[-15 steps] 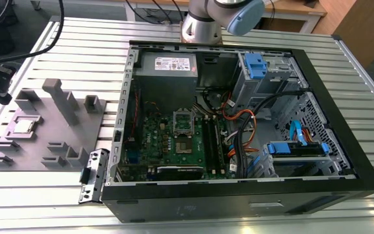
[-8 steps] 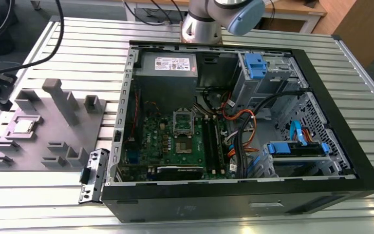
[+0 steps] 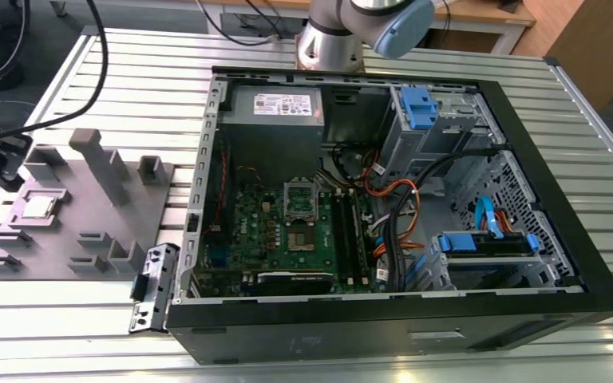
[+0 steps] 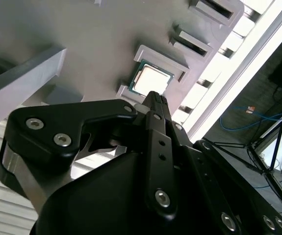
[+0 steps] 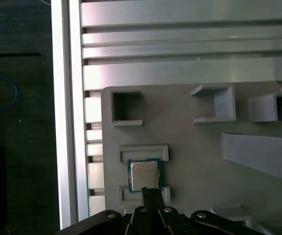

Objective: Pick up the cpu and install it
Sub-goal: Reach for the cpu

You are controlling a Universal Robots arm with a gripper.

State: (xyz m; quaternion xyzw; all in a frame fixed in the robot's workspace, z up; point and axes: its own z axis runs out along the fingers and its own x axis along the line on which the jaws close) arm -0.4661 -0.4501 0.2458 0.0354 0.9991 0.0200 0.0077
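First wrist view: closed pincer hovers over the cpu.

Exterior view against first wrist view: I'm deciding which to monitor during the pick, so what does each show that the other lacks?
Exterior view: the open computer case with its green board and silver socket frame. First wrist view: how the closed tip of the gripper sits at the edge of the cpu, plus a blue cable on the floor. Shared: the cpu seated in the grey fixture tray on the slatted table.
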